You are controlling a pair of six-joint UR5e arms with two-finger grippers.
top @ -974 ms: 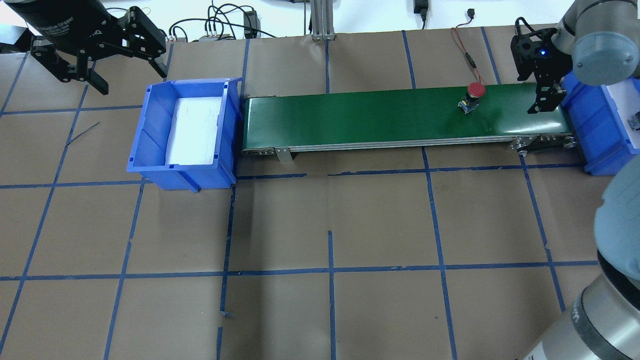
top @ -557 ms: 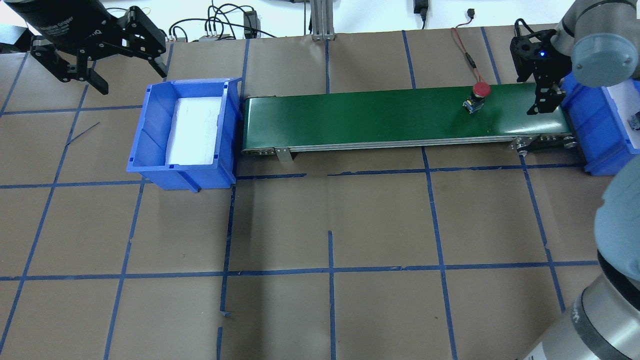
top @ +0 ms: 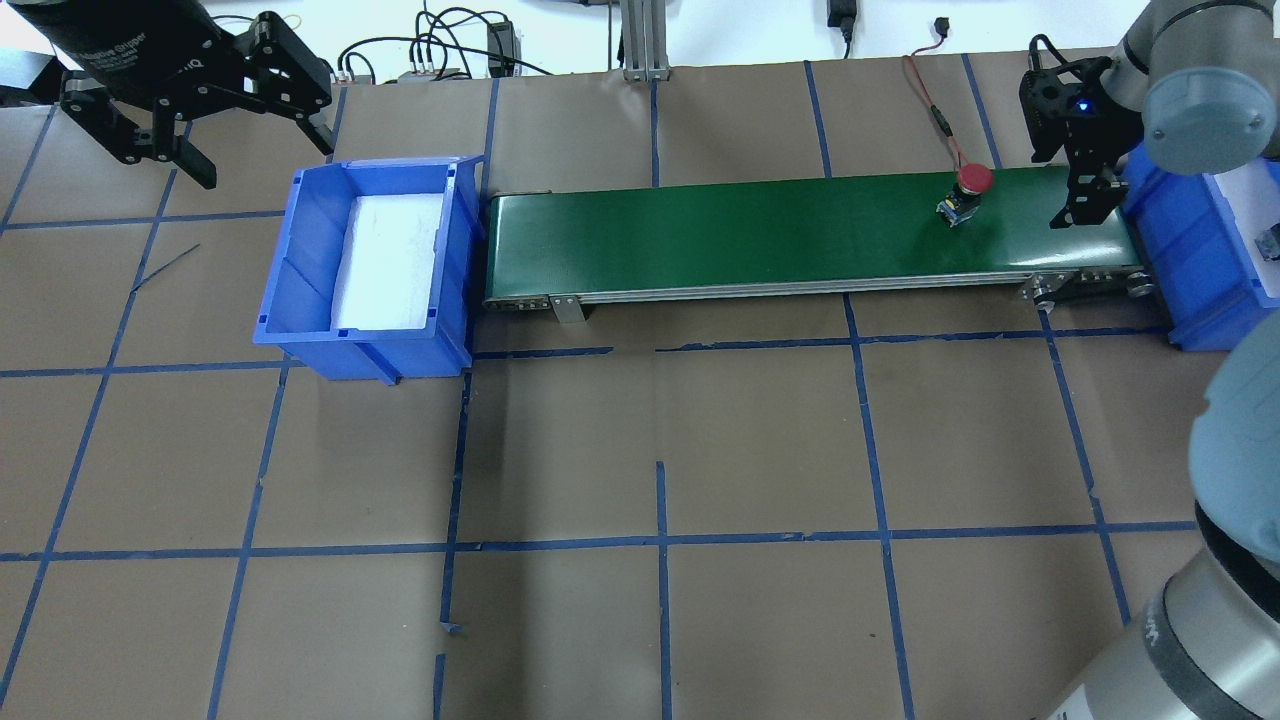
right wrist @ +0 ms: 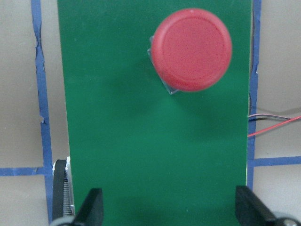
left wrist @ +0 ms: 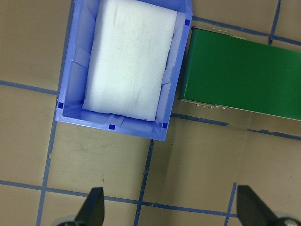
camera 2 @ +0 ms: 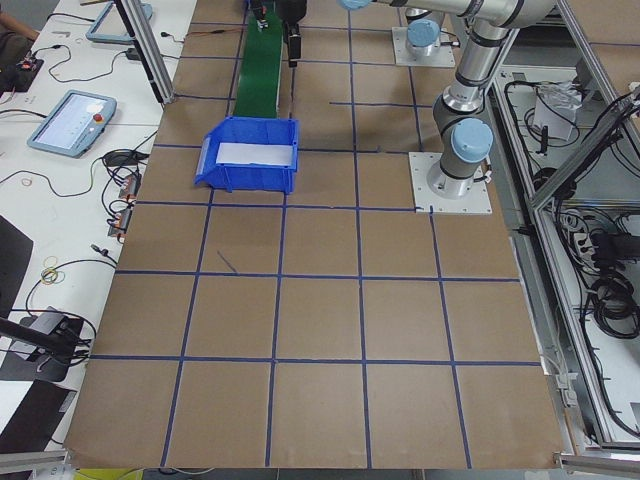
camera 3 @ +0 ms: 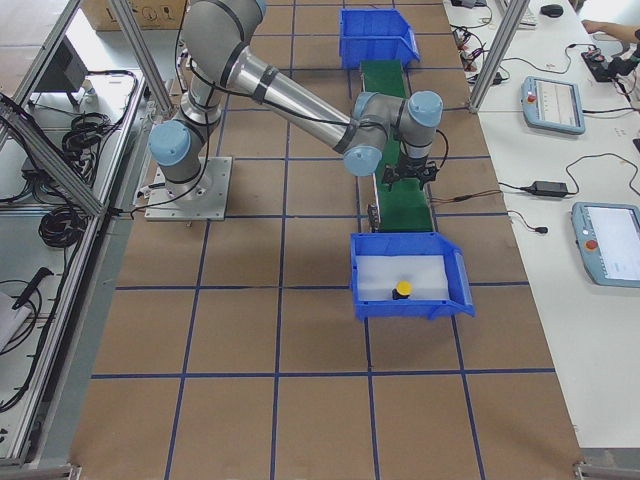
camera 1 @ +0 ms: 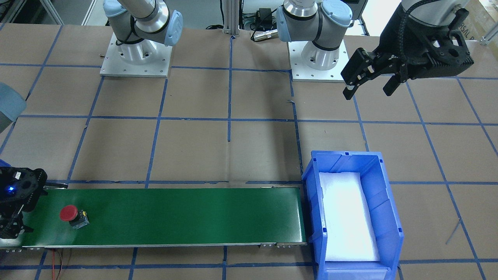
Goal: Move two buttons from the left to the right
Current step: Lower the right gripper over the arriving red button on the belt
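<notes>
The red button (top: 971, 180) stands on the green conveyor belt (top: 750, 235) near its right end; it also shows in the front view (camera 1: 69, 213) and fills the top of the right wrist view (right wrist: 190, 49). My right gripper (top: 1085, 200) is open and empty, low over the belt's right end, a short way past the button (right wrist: 170, 212). The yellow button (camera 3: 402, 289) lies in the right blue bin (camera 3: 362, 270). My left gripper (top: 265, 160) is open and empty, raised behind the left blue bin (top: 300, 260).
The left bin holds only a white foam pad (left wrist: 129, 59). The right bin (top: 1170, 250) butts against the belt's right end. A red wire (top: 925, 90) runs behind the belt. Brown table with blue tape grid all around.
The red button has ridden the belt to the right, closer to my right gripper. Neither arm has visibly moved.
</notes>
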